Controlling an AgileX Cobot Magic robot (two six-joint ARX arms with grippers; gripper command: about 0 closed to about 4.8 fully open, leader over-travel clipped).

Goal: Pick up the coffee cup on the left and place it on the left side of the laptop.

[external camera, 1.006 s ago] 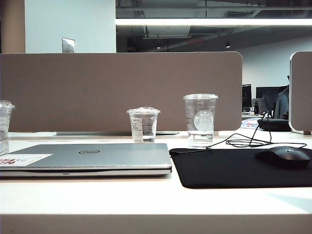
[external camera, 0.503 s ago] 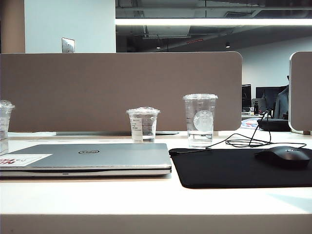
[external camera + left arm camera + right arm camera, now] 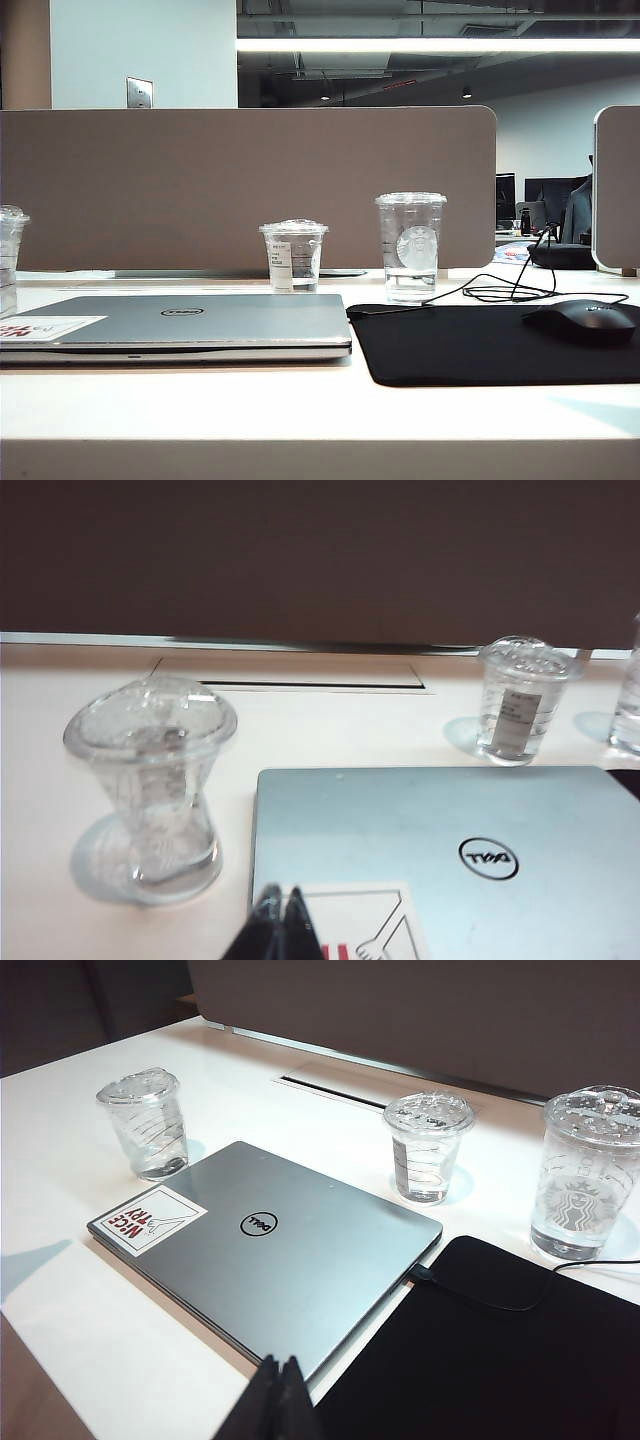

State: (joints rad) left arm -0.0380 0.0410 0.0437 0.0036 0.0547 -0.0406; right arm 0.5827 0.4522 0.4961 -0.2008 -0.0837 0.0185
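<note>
The coffee cup, clear plastic with a lid, stands upright at the far left edge of the exterior view, just left of the laptop. In the left wrist view the coffee cup looks pinched in at its waist and stands beside the corner of the laptop. My left gripper is shut and empty over the laptop's sticker corner, apart from the cup. My right gripper is shut and empty near the front edge of the laptop. From there the coffee cup shows beyond the laptop. Neither gripper shows in the exterior view.
A shorter cup with a white label and a taller cup with a round logo stand behind the laptop. A black mouse mat with a mouse and its cable lies to the right. A brown partition closes the back.
</note>
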